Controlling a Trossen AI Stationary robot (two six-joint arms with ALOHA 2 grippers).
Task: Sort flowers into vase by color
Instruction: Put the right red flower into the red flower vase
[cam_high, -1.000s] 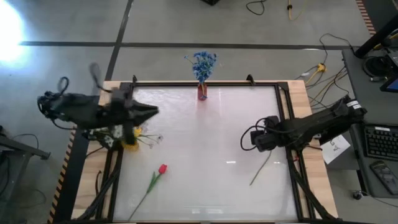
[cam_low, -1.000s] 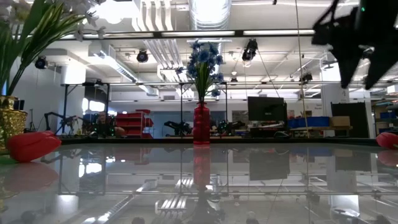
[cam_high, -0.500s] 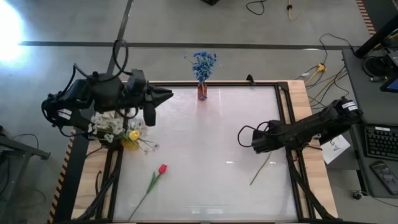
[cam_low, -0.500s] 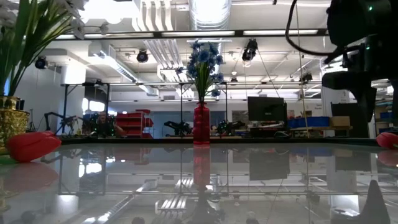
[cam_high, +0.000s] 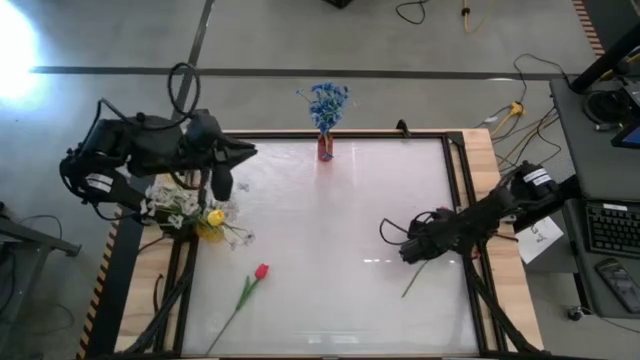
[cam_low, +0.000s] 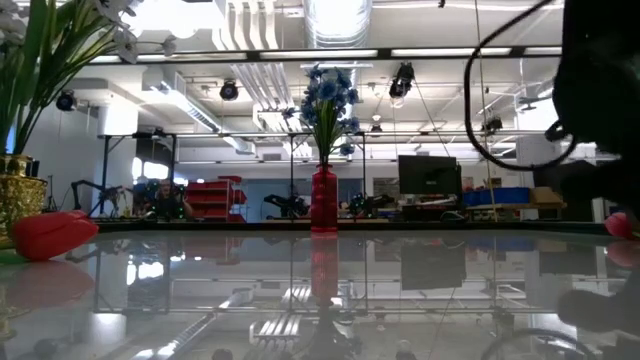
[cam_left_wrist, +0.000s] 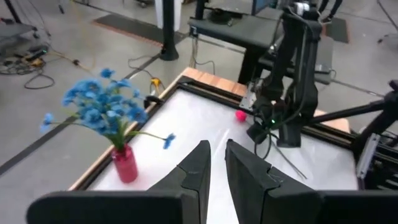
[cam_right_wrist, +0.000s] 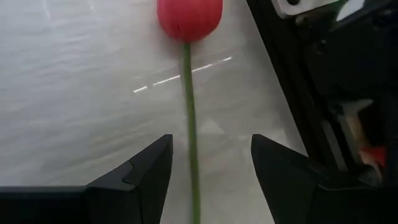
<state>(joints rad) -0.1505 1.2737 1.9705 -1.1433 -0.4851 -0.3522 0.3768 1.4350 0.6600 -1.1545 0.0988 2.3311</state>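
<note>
**Right tool lowers over a red tulip's stem**

Since the earlier frames the right tool (cam_high: 408, 250) has dropped lower and slid slightly toward the front of the white surface (cam_high: 330, 230), while the left arm has shifted slightly toward the rear to hover near the surface's rear left corner.

In the right wrist view, a red tulip (cam_right_wrist: 189, 17) lies flat on the surface straight ahead of the right tool (cam_right_wrist: 210, 168). Its green stem (cam_right_wrist: 190, 124) runs back from the bloom and passes between the two dark fingers (cam_right_wrist: 138, 177), roughly midway. The fingers stand apart on either side of the stem, spread wide and not pressing it; whether they touch the surface cannot be told. From above, the rest of the stem (cam_high: 418, 272) shows trailing out behind the tool toward the surface's front.

The left tool (cam_high: 238, 156) hangs above the surface, fingers (cam_left_wrist: 198, 168) almost together with only a narrow slit between them, holding nothing. Ahead of it, a red vase (cam_high: 325, 148) of blue blossoms (cam_high: 326, 103) stands at the rear edge. Just below and beside the left arm, a gold vase (cam_high: 208, 229) holds white sprays (cam_high: 178, 203) and a yellow tulip (cam_high: 213, 216). A second red tulip (cam_high: 260, 271) lies loose on the surface, well apart from both tools, toward the front left.
</note>
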